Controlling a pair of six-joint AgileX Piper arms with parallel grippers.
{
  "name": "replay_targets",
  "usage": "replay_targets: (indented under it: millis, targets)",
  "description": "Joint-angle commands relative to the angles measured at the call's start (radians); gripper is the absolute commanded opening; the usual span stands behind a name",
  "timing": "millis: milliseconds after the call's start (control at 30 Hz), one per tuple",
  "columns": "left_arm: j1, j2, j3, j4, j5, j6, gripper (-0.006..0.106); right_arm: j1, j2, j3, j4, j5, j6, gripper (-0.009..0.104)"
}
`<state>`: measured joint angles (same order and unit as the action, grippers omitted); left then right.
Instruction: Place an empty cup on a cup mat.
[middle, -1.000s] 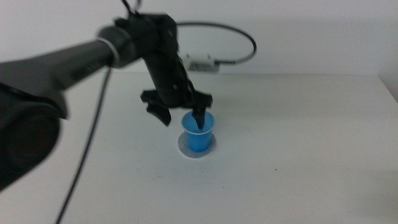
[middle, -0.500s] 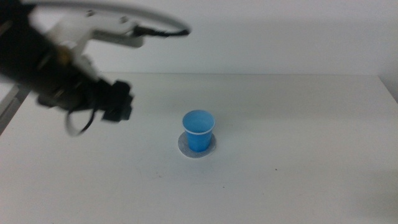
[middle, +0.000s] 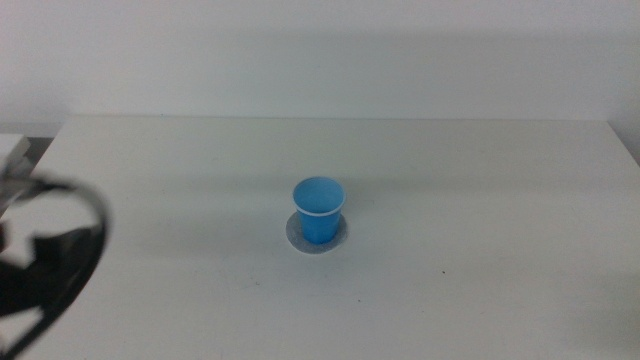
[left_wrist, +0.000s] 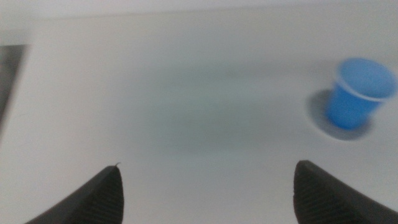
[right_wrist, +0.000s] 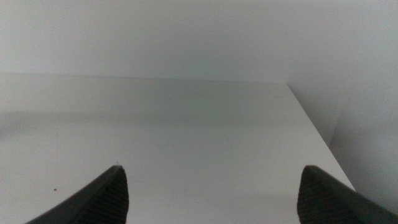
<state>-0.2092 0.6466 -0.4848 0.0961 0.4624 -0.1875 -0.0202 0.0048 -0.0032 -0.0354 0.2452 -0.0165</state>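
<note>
The bright blue cup stands upright on the round grey cup mat in the middle of the white table. Both also show in the left wrist view, the cup and the mat under it. My left gripper is open and empty, well to the left of the cup; only a blurred dark part of that arm shows at the middle view's left edge. My right gripper is open and empty over bare table, out of the middle view.
The white table ends at a pale wall behind. Its right edge shows in the right wrist view. A dark cable loop of the left arm hangs at the lower left.
The left arm has let go of the cup and drawn back to the left, from over the cup to the picture's left edge. The cup stays on the mat.
</note>
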Motion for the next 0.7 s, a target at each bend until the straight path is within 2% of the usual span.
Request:
replay_targets:
  millis: [0, 233, 433, 667]
  targets:
    - [0.063, -0.11, 0.08, -0.015, -0.038, 0.015, 0.094, 0.002, -0.005, 0.003, -0.003, -0.007, -0.004, 0.093]
    - [0.16, -0.418, 0.287, -0.036, -0.113, 0.037, 0.094, 0.002, -0.005, 0.003, -0.003, -0.007, -0.004, 0.093]
    - [0.177, -0.601, 0.433, -0.053, -0.25, 0.066, 0.094, 0.002, -0.005, 0.003, -0.003, -0.007, -0.004, 0.093]
    - [0.177, -0.647, 0.485, -0.053, -0.305, 0.111, 0.094, 0.002, -0.005, 0.003, -0.003, -0.007, -0.004, 0.093]
